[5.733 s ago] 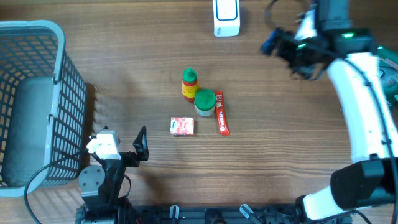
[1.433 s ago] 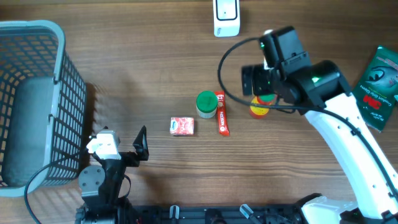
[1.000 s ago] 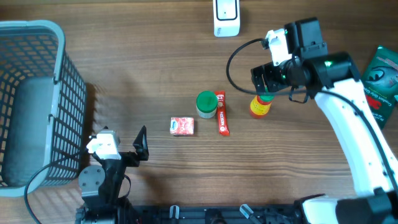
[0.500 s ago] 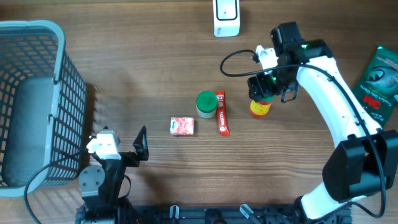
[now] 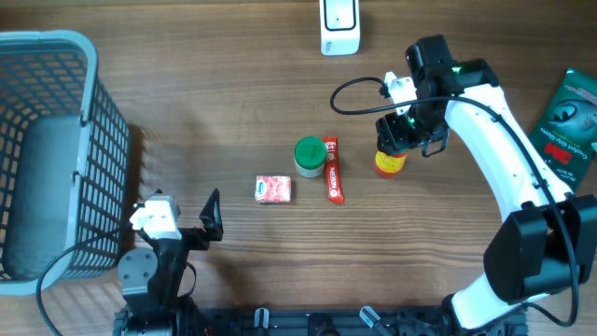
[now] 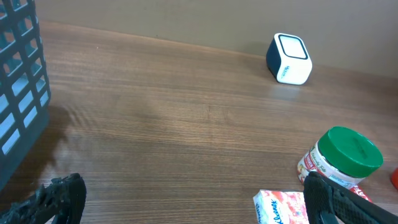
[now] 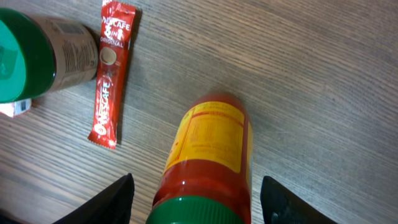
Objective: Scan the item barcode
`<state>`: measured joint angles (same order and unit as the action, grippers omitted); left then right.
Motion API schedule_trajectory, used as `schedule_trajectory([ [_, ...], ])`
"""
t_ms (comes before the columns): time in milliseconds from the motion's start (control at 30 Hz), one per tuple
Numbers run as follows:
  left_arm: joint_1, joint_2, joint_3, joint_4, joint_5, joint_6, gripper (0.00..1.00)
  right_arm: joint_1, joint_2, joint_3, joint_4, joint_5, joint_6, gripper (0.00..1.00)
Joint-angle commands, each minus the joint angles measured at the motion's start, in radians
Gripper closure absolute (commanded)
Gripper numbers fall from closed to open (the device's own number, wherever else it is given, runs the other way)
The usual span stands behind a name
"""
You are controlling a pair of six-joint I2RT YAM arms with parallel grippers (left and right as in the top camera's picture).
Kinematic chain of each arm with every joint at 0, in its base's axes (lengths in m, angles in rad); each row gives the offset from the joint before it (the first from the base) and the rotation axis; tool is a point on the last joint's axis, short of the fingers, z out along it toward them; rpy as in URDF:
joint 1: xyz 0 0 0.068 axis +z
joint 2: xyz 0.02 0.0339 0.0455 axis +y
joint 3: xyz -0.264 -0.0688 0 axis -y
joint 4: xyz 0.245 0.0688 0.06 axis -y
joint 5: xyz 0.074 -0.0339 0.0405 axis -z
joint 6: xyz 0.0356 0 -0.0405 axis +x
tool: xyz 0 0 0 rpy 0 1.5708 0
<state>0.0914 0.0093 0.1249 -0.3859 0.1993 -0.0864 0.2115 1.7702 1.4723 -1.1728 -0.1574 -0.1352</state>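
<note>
A red sauce bottle (image 5: 390, 162) with a yellow label and green cap stands upright on the wooden table, right of the other items. My right gripper (image 5: 403, 133) hangs over its cap. In the right wrist view the bottle (image 7: 209, 140) rises between the two fingers (image 7: 111, 200), with a gap on each side, so the right gripper (image 7: 199, 202) is open around it without touching. The white scanner (image 5: 339, 26) stands at the table's far edge. My left gripper (image 5: 201, 229) rests open near the front edge, and in its wrist view the left gripper (image 6: 193, 205) holds nothing.
A green-lidded jar (image 5: 309, 156), a red coffee sachet (image 5: 333, 171) and a pink tissue pack (image 5: 273, 189) lie mid-table. A grey basket (image 5: 93, 140) fills the left side. A green packet (image 5: 565, 119) lies at the right edge.
My right gripper has moved toward the front edge and settled over the bottle's cap, and its fingers have drawn closer together. The bottle now stands further right; the other items and the left arm have stayed still.
</note>
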Motion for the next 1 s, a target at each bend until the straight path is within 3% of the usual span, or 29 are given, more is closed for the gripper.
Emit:
schedule_trajectory([
  [0, -0.005, -0.003, -0.010, 0.003, -0.007, 0.019, 0.00, 0.001, 0.010, -0.018, -0.008, -0.011, 0.039, 0.38],
  [133, -0.005, -0.003, -0.010, 0.003, -0.007, 0.019, 0.00, 0.002, 0.010, -0.056, 0.003, 0.011, 0.111, 0.43],
  [233, -0.005, -0.003, -0.010, 0.003, -0.007, 0.019, 0.00, 0.002, 0.010, -0.076, 0.012, 0.032, 0.231, 0.63],
  [300, -0.005, -0.003, -0.010, 0.003, -0.007, 0.019, 0.00, 0.001, 0.010, -0.076, 0.013, 0.075, 0.301, 0.67],
  [567, -0.005, -0.003, -0.010, 0.003, -0.007, 0.019, 0.00, 0.001, 0.010, -0.042, -0.002, 0.113, 0.448, 0.71],
  [800, -0.005, -0.003, -0.010, 0.003, -0.007, 0.019, 0.00, 0.001, 0.004, 0.098, -0.080, 0.250, 0.814, 0.69],
  [967, -0.005, -0.003, -0.010, 0.003, -0.007, 0.019, 0.00, 0.002, 0.006, 0.115, -0.137, 0.351, 1.191, 0.68],
])
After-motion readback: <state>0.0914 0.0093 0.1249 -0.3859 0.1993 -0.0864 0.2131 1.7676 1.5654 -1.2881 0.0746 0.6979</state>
